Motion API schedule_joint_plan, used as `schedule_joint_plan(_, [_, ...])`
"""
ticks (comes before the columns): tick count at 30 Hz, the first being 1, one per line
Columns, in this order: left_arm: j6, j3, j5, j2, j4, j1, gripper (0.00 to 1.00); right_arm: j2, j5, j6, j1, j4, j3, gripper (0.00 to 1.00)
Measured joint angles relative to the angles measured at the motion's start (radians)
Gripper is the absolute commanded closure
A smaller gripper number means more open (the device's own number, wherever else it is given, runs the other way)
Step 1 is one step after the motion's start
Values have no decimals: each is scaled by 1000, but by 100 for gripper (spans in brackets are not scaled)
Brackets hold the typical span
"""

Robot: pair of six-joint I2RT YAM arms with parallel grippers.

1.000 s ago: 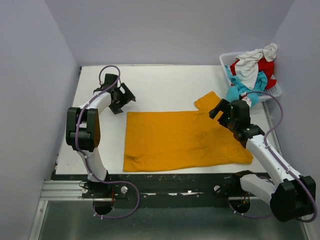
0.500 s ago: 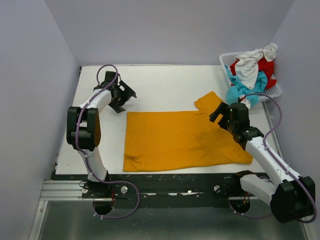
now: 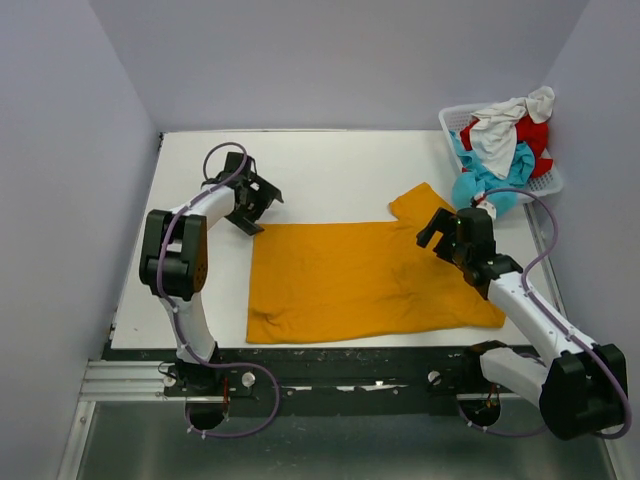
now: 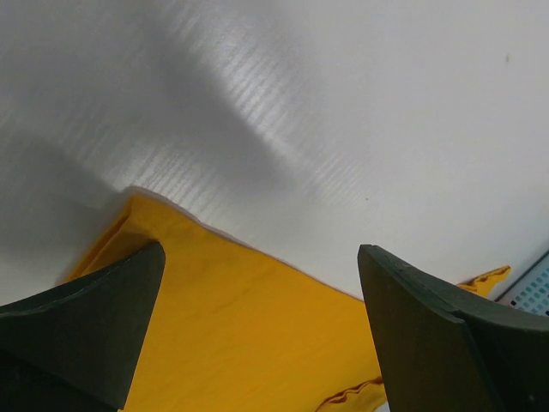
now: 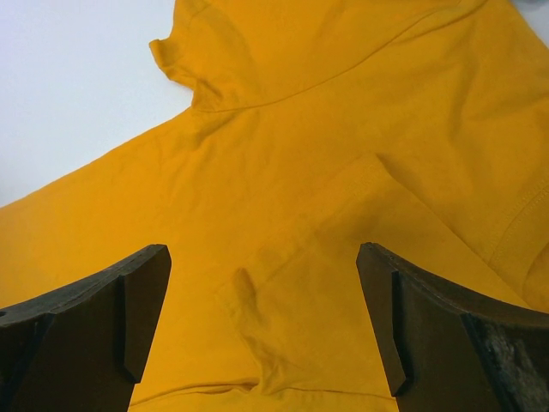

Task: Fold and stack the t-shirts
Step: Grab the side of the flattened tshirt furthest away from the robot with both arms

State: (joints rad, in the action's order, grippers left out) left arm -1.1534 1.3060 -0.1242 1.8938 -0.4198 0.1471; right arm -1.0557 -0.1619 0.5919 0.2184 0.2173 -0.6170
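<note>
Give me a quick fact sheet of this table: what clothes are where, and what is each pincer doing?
Spread out: mustard-orange shirt, on the white table
Waiting: red shirt, white shirt and turquoise shirt, heaped in the basket at the far right corner
Left pincer: open, empty, by the spread shirt's far left corner
Right pincer: open, empty, over that shirt's right side near a sleeve
Stack: none yet
</note>
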Motion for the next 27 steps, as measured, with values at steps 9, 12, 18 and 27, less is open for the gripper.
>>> schedule_joint_plan(9, [-11,63,38,66,-51,52,4,-7,0,-2,0,-8,23,0])
schedule_joint_plan(12, [-6,84,62,76,-91,80,19,-6,0,-2,0,-14,24,0])
schedule_joint_plan(18, [4,125,113,102,-196,113,56,0,3,-1,0,-15,36,0])
schedule_joint_plan(27, [-14,175,186,132,-335,137,74,28,26,-1,0,-16,55,0])
